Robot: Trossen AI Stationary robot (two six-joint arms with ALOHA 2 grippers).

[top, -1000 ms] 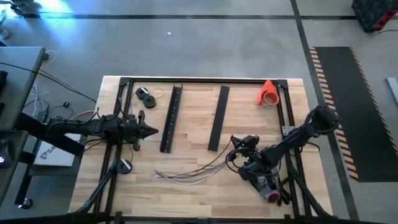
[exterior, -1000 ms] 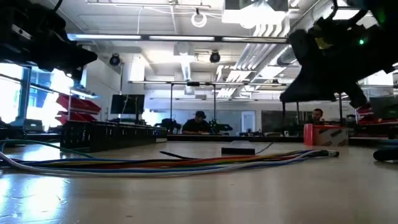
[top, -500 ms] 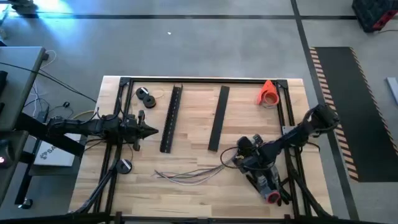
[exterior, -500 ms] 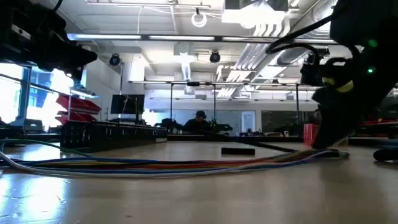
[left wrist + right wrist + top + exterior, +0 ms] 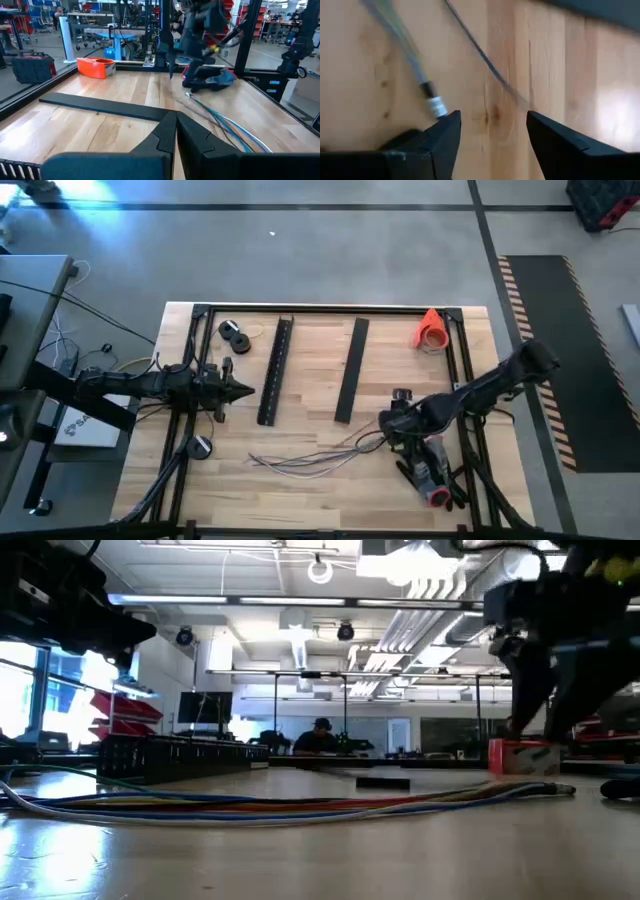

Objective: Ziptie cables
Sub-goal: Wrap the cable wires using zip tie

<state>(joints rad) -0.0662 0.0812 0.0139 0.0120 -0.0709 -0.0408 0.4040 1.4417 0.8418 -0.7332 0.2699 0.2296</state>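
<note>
- The cables [image 5: 315,457] lie flat on the table [image 5: 320,490], on the near side of the two black bars [image 5: 347,370], their long axis running across the table from left to right.
- The right gripper [image 5: 388,434] hovers just over their right-hand end, fingers [image 5: 445,140] spread apart and empty; the tip of one cable sits just beside one finger.
- The left gripper [image 5: 243,390] waits well apart, just left of the left bar, fingers closed on nothing.
- The right arm is clearly nearer.

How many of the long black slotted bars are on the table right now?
2. One black bar lies left of centre, near the left gripper; the other bar lies right of centre. Both are above the cables.
</note>
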